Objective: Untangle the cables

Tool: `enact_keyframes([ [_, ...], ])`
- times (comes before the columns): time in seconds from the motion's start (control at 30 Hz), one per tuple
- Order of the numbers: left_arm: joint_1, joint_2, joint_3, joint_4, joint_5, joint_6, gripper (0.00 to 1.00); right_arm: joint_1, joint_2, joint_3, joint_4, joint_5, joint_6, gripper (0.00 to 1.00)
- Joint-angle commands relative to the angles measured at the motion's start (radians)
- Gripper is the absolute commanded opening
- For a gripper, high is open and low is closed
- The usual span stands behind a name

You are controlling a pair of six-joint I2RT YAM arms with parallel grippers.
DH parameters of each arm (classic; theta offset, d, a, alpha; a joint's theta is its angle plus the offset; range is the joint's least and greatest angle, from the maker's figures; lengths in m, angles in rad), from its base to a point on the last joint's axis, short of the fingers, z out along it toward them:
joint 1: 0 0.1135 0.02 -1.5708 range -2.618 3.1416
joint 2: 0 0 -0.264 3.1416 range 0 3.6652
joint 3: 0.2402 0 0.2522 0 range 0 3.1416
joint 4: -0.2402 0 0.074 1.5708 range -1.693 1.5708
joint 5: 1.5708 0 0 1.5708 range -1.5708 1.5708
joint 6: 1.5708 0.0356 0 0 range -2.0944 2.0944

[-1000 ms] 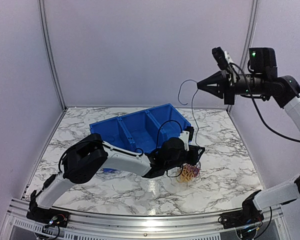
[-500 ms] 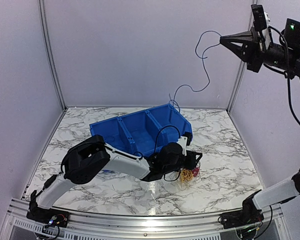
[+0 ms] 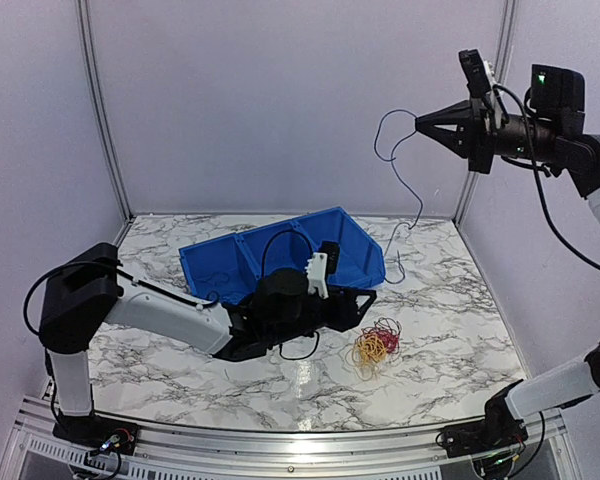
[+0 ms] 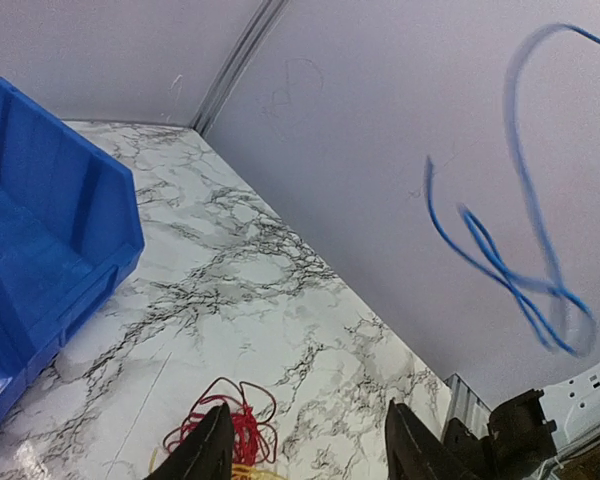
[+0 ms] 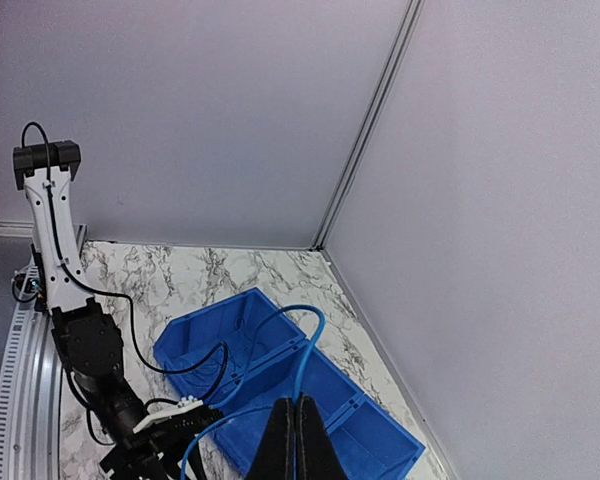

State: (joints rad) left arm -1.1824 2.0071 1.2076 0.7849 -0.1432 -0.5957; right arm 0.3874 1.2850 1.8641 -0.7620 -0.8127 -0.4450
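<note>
In the top view, my left gripper (image 3: 363,299) is low over the marble table (image 3: 460,330), just beside the blue bin (image 3: 270,255). The red and yellow bundle (image 3: 374,344) lies on the table near it, and I am not touching it. My right gripper (image 3: 421,124) is high in the air and pinches the dark blue cable (image 3: 398,178), which hangs down toward the right end of the bin.

In the left wrist view, my fingers (image 4: 212,452) stand apart with nothing between them. The red loops (image 4: 235,425) lie just ahead.

In the right wrist view, my fingers are pressed together on the blue cable, above the bin.
</note>
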Motion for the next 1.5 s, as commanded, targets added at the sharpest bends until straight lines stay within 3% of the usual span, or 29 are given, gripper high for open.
enact_keyframes([
  [0.0, -0.005, -0.117, -0.165, 0.017, -0.091, -0.034, 0.55, -0.01, -0.035, -0.057, 0.037, -0.003, 0.012, 0.0],
  [0.27, -0.006, -0.309, -0.378, 0.017, -0.211, -0.048, 0.64, -0.01, -0.039, -0.171, 0.105, -0.004, 0.053, 0.0],
  [0.43, -0.017, -0.327, -0.357, 0.017, -0.143, -0.007, 0.73, -0.01, -0.03, -0.238, 0.159, -0.023, 0.1, 0.0],
  [0.57, -0.021, -0.266, -0.287, 0.014, -0.128, 0.001, 0.74, -0.01, -0.03, -0.277, 0.183, -0.041, 0.122, 0.0],
  [0.83, -0.02, -0.094, -0.119, 0.01, -0.012, -0.052, 0.73, -0.01, -0.037, -0.296, 0.191, -0.039, 0.127, 0.0],
  [1.0, -0.009, -0.021, -0.042, -0.019, -0.075, -0.081, 0.7, -0.01, -0.031, -0.296, 0.196, -0.042, 0.13, 0.0],
  [1.13, 0.038, 0.018, -0.029, -0.019, -0.167, -0.198, 0.65, -0.01, -0.023, -0.291, 0.204, -0.047, 0.139, 0.0],
  [1.3, 0.062, 0.034, -0.017, -0.015, -0.177, -0.24, 0.64, -0.01, -0.025, -0.302, 0.209, -0.06, 0.15, 0.0],
  [1.47, 0.062, 0.044, -0.013, -0.001, -0.173, -0.249, 0.53, -0.01, -0.044, -0.33, 0.212, -0.058, 0.146, 0.0],
])
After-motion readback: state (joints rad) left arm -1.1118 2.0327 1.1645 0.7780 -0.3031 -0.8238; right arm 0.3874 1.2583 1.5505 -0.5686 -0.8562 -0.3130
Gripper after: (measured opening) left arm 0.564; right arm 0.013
